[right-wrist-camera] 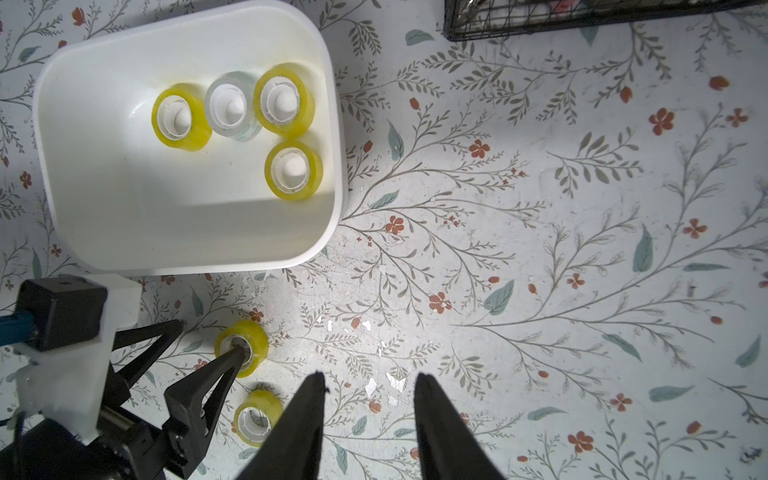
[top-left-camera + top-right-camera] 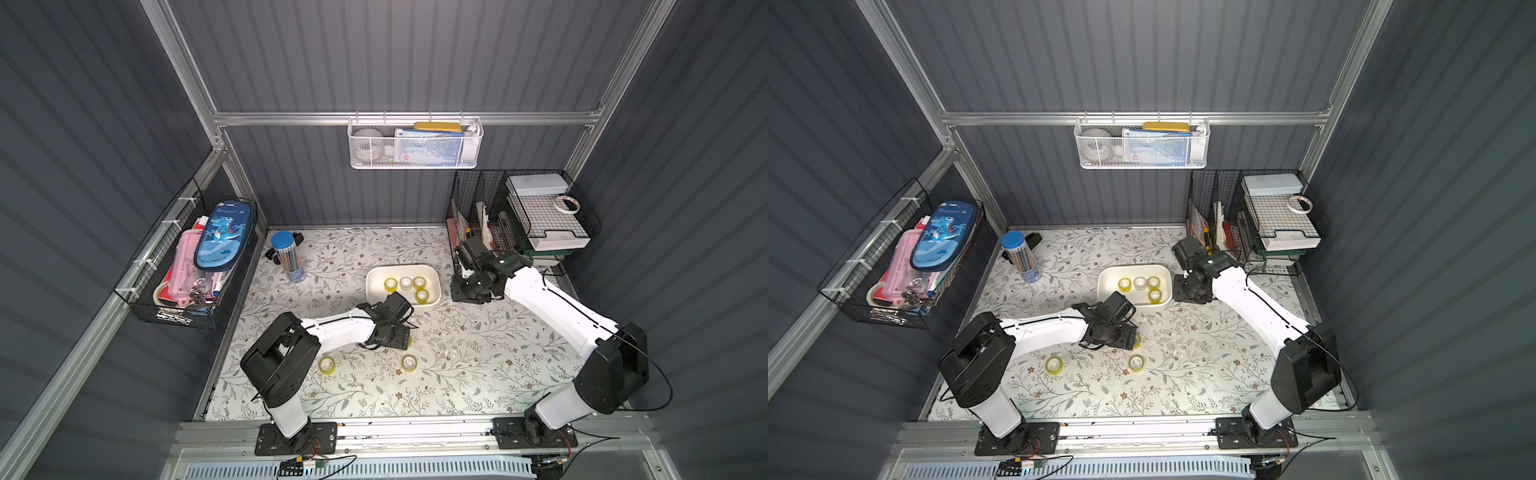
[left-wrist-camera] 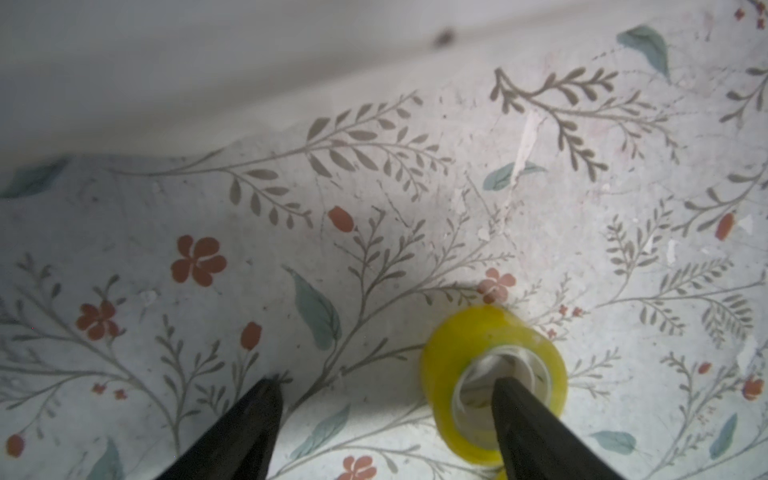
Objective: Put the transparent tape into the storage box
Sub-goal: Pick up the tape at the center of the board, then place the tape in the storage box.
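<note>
The storage box [image 2: 435, 279] [image 2: 1103, 281] [image 1: 124, 187] is a white tub at mid-table with several rolls of transparent tape [image 1: 183, 118] inside, yellow ones and one colourless [image 1: 232, 106]. Three yellow rolls lie on the floral table in front of it. My left gripper [image 3: 388, 390] [image 2: 400, 338] is open over one roll [image 3: 449, 374] [image 1: 259, 338], with one fingertip [image 3: 509, 395] inside the core and the other finger well outside the roll. The other two rolls [image 2: 327, 365] [image 2: 409, 363] lie free. My right gripper [image 1: 370, 378] [image 2: 471, 293] hangs open and empty beside the box.
A clear pen tube with a blue lid [image 2: 286, 257] stands at the back left. Black wire baskets sit on the left wall [image 2: 187, 266] and back right [image 2: 523, 216], the latter holding a white-rimmed tape ring [image 2: 567, 204]. A white perforated basket [image 2: 415, 143] hangs on the back wall.
</note>
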You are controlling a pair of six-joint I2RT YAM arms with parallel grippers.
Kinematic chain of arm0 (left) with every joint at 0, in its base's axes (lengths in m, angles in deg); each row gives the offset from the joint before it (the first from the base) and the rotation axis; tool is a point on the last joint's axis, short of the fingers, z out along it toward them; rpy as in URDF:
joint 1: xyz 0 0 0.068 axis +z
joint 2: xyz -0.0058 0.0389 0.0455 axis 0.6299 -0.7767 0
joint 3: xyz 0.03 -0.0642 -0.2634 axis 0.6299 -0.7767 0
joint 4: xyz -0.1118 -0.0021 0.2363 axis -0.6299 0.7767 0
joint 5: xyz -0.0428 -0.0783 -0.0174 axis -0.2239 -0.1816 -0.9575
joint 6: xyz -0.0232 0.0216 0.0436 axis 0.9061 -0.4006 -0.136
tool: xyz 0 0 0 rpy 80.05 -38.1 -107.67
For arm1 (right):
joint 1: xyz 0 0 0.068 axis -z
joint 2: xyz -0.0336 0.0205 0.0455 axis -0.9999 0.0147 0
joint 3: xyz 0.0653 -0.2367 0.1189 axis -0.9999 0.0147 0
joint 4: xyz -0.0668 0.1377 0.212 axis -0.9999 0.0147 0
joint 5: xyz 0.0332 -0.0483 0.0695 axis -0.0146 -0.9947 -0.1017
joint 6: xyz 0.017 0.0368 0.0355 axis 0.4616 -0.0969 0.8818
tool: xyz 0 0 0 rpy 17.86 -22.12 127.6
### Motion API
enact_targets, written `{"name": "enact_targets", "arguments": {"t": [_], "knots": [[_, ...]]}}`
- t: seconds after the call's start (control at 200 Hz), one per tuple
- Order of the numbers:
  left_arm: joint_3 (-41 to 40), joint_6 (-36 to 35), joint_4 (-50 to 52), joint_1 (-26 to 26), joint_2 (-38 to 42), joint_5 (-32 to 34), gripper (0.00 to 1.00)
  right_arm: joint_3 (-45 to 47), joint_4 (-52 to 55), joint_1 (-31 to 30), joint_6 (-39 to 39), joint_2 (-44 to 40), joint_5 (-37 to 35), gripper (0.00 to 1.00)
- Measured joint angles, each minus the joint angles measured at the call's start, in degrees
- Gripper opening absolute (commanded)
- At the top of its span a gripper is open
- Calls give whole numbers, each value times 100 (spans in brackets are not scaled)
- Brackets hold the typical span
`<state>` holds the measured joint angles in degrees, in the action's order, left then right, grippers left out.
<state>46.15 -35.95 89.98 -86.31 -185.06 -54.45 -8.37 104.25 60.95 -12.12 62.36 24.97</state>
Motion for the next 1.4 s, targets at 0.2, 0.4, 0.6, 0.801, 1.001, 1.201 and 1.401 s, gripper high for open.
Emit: {"name": "enact_targets", "arguments": {"t": [0.2, 0.4, 0.6, 0.801, 1.001, 1.201, 1.401], "knots": [[229, 116, 76, 0, -229, 201, 44, 52, 2, 52, -13, -90, 0, 40], [238, 205, 52, -13, -264, 258, 12, 59, 2, 136, -39, -151, 0, 40], [70, 269, 142, -28, -46, 271, 0, 61, 0, 177, -42, -157, 7, 40], [20, 267, 555, -39, 503, 280, 0, 63, -4, 177, -48, -157, 57, 40], [671, 236, 1241, -39, 1281, 424, 0, 57, -20, 181, -85, -103, 120, 40], [2380, -149, 1648, 127, 870, 555, 0, -42, -90, 186, -87, 199, 179, 40], [3064, -544, 1547, 660, -170, 361, 0, -229, -90, 197, -87, 413, 181, 40]]}}
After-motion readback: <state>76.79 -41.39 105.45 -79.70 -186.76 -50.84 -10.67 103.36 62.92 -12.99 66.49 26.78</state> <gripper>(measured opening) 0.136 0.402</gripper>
